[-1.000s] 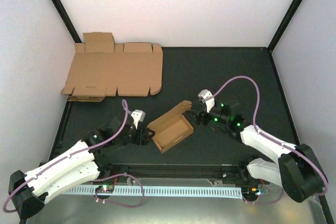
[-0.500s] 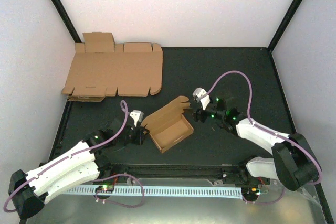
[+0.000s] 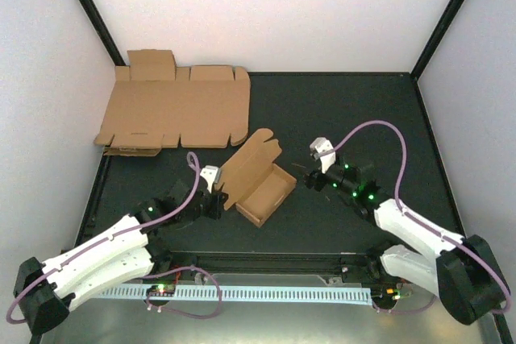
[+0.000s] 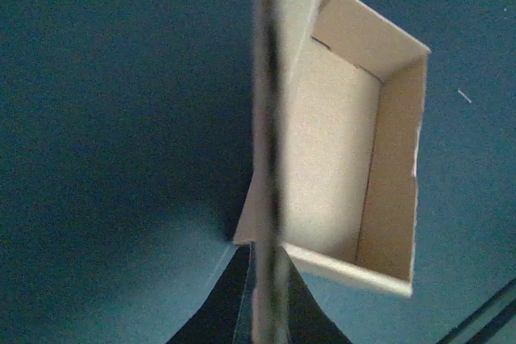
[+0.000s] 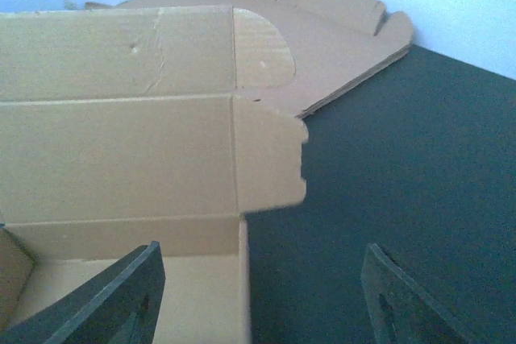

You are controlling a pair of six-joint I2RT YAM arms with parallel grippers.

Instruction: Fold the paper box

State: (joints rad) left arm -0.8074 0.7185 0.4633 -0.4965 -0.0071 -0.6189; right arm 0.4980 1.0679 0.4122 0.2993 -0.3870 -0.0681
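The paper box (image 3: 260,176) is half-folded at mid-table: an open brown tray with its long lid flap standing up on the left side. My left gripper (image 3: 216,201) is shut on the box at the near-left edge. In the left wrist view the cardboard edge (image 4: 269,118) runs straight up from between the fingers (image 4: 310,324), with the tray's inside (image 4: 339,159) to the right. My right gripper (image 3: 307,182) stands open just right of the box. In the right wrist view the box's corner (image 5: 161,159) lies ahead of the spread right gripper (image 5: 258,304), ungripped.
Larger flat brown cardboard sheets (image 3: 173,110) lie at the back left against the wall, also visible in the right wrist view (image 5: 339,38). A white slotted rail (image 3: 242,292) runs along the near edge between the arm bases. Black mat (image 3: 363,118) covers the table.
My left gripper has closed on the box's near-left edge. The box has turned and shifted toward the back, its lid flap raised higher. My right gripper has drawn back to the right.
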